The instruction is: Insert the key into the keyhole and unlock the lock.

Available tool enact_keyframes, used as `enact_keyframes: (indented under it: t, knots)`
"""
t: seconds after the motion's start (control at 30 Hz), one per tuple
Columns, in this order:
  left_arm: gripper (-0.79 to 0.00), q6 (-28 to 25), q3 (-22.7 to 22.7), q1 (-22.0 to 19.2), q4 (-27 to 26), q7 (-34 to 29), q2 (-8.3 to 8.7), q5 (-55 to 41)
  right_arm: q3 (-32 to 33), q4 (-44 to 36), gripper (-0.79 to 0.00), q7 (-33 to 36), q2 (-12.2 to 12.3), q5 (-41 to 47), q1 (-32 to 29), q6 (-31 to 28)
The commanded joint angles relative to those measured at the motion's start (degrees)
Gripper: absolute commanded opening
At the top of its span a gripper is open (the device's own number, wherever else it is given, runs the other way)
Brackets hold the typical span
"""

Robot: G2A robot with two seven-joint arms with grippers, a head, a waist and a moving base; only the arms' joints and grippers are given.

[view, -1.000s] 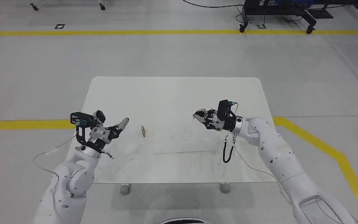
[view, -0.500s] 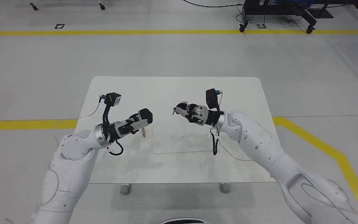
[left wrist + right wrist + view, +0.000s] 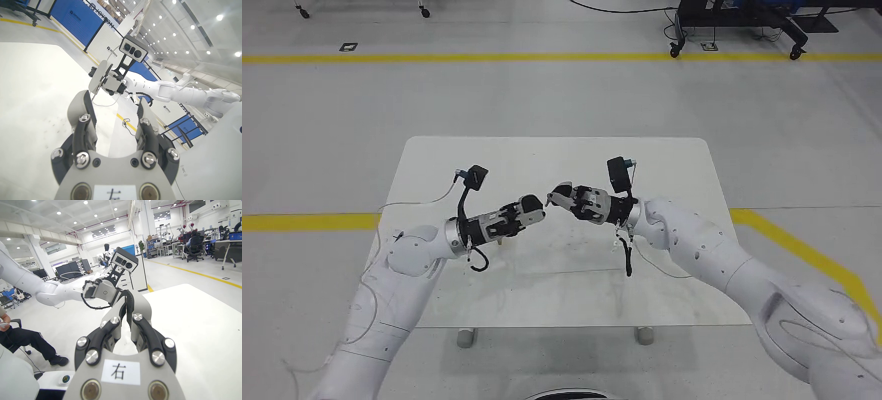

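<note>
Above the middle of the white table (image 3: pixel 662 160) my two grippers face each other, tips a short gap apart. My left gripper (image 3: pixel 115 106) (image 3: pixel 532 206) is open with nothing between its fingers (image 3: pixel 88 106). My right gripper (image 3: pixel 126 299) (image 3: pixel 560 190) is shut, its pads pressed together. In the left wrist view a thin metal sliver, seemingly the key (image 3: pixel 94 95), sticks out from the right gripper (image 3: pixel 97 83) toward the table. The right wrist view looks across at the left gripper (image 3: pixel 88 291). My left forearm hides the table beneath it.
Black cables (image 3: pixel 626 258) hang from both wrists, one loop under the left arm (image 3: pixel 477 262) and one under the right arm. The table's far half and right side are bare. A yellow floor line (image 3: pixel 302 222) runs past the table.
Both arms have swung inward from the table's sides to its middle. The left arm now covers the spot where a small brass piece lay. The right gripper moved left only slightly in the last half second.
</note>
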Motion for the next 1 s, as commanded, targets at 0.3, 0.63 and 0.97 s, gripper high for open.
enact_keyframes:
  t: [0.3,0.63,0.97]
  knots:
    - [-0.662,1.7,1.8,-0.6,0.1,3.3,-0.05,4.4,-8.3,1.3,-0.785,-9.5,0.2,-2.1,3.6,0.0]
    - [-0.471,0.0,1.0,0.1,0.3,4.4,0.47,4.5,-8.3,0.2,-0.785,-9.5,0.8,-0.9,3.8,0.0]
    - [-0.533,0.3,1.8,-0.4,1.0,5.5,0.61,5.0,-8.3,-0.8,-0.785,-9.2,0.4,-2.0,3.4,0.0]
